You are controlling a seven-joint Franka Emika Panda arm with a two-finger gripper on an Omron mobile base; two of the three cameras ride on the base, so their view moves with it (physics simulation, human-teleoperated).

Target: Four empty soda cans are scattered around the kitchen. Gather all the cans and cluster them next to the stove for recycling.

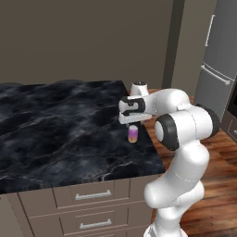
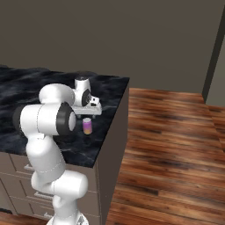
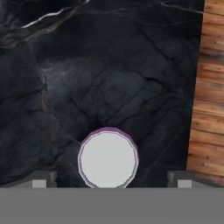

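Hand view: 1 soda can, purple, silver-topped, upright on the black marble desk near its right edge, centred between the fingertips of the gripper, which hangs spread wide above it, nothing held. Judged: pickup not yet made, clustering all ahead; stove, other cans unlocated.

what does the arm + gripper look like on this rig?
Glossy white, rounded arm with dark bands at the joints. A white hand carries a dark-faced gripper. The fingers end in small, blocky grey tips. No cables or markings are visible.
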